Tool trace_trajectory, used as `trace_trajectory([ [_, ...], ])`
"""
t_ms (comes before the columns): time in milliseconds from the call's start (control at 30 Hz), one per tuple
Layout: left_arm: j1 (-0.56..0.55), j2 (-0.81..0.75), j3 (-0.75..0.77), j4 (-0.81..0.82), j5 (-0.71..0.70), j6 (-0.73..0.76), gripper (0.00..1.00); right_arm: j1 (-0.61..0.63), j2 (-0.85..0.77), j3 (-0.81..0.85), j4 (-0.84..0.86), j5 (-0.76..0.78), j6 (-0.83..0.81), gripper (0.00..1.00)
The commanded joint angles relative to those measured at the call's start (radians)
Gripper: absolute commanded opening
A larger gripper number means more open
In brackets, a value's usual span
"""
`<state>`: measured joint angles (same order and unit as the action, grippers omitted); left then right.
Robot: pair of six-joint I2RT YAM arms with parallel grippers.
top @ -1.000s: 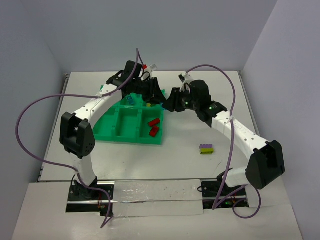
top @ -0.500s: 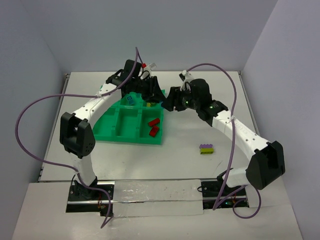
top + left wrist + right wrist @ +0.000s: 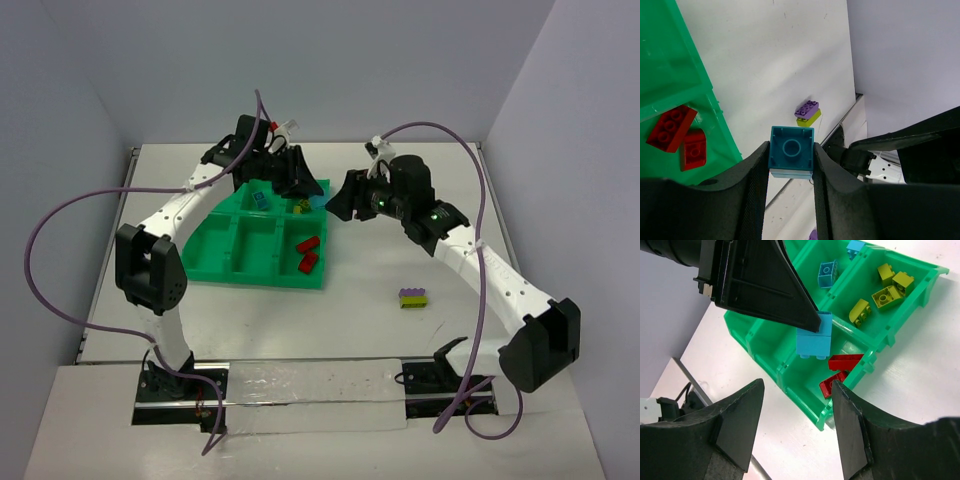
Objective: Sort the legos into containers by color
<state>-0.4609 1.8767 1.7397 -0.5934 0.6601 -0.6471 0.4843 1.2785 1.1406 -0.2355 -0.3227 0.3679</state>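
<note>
My left gripper (image 3: 790, 167) is shut on a cyan brick (image 3: 792, 151), a teal piece stacked on a paler one, held above the green tray (image 3: 213, 266) near its far right corner. The right wrist view shows that brick (image 3: 814, 338) pinched at the tip of the left fingers (image 3: 765, 287). My right gripper (image 3: 797, 385) stands open and holds nothing, just right of the tray (image 3: 802, 402). Two red bricks (image 3: 844, 361) lie in the near right compartment, several yellow-green ones (image 3: 860, 311) in the far right, and two blue ones (image 3: 827, 274) in the far middle.
A purple brick stacked on a yellow-green one (image 3: 413, 298) sits on the white table right of the tray, also seen in the left wrist view (image 3: 807, 111). Purple cables loop over both arms. Walls close in the table at the back and sides.
My right gripper has opened off the cyan brick and risen a little. My left gripper stays shut on the brick and has shifted slightly toward the back.
</note>
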Motion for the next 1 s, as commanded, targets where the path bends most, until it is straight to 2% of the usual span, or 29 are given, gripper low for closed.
trace_trajectory([
  [0,-0.002,-0.065,0.045,0.025,0.009,-0.012,0.0,0.004,0.034,0.066,0.002,-0.024,-0.015,0.65],
  [267,-0.002,-0.081,0.038,0.024,0.001,-0.015,0.0,0.017,0.107,0.113,0.011,-0.022,-0.013,0.67],
  [700,-0.002,-0.083,0.041,0.023,0.002,-0.016,0.0,0.055,0.177,0.161,0.038,-0.039,-0.008,0.6],
  [867,-0.002,-0.083,0.044,0.024,0.002,-0.016,0.0,0.064,0.194,0.176,0.04,-0.035,-0.007,0.56],
  [967,-0.002,-0.083,0.046,0.021,0.001,-0.014,0.0,0.066,0.2,0.173,0.047,-0.033,-0.005,0.5],
])
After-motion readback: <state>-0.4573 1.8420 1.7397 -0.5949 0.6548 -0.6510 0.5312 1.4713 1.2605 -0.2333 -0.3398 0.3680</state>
